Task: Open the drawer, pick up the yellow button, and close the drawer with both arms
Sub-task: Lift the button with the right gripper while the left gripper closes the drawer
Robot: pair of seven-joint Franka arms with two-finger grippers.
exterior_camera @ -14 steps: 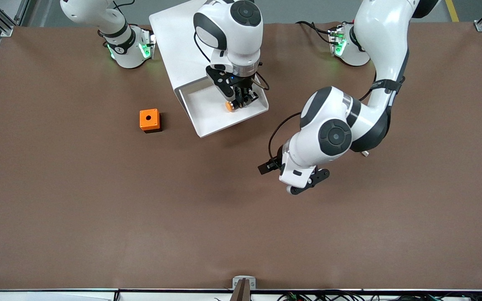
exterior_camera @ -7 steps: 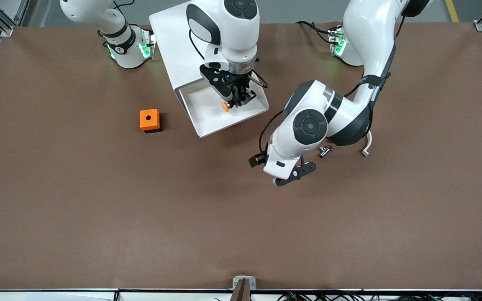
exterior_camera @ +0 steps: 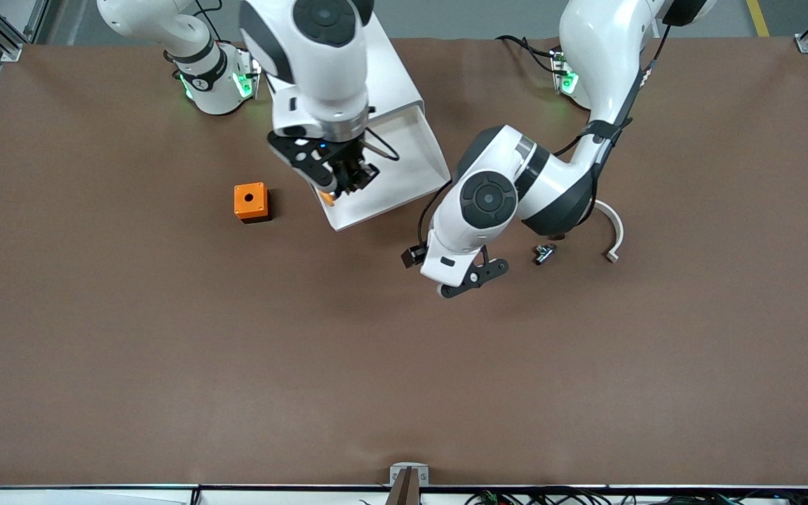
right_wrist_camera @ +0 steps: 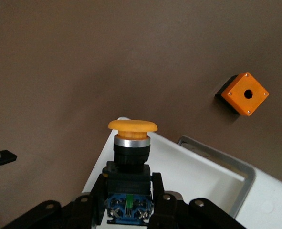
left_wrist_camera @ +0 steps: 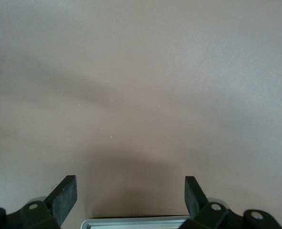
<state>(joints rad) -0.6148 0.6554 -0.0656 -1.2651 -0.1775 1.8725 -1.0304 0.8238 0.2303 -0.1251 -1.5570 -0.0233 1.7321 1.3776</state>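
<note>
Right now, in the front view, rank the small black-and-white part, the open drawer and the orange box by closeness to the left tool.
1. Small black-and-white part, beside the open left tool.
2. Drawer, toward the bases.
3. Orange box, toward the right arm's end.

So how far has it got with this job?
The drawer already stands open. The right gripper is shut on the button and holds it over the drawer's edge, so the taking is in hand. The left gripper hangs open over the bare table, nearer the camera than the drawer. Closing the drawer is left.
</note>
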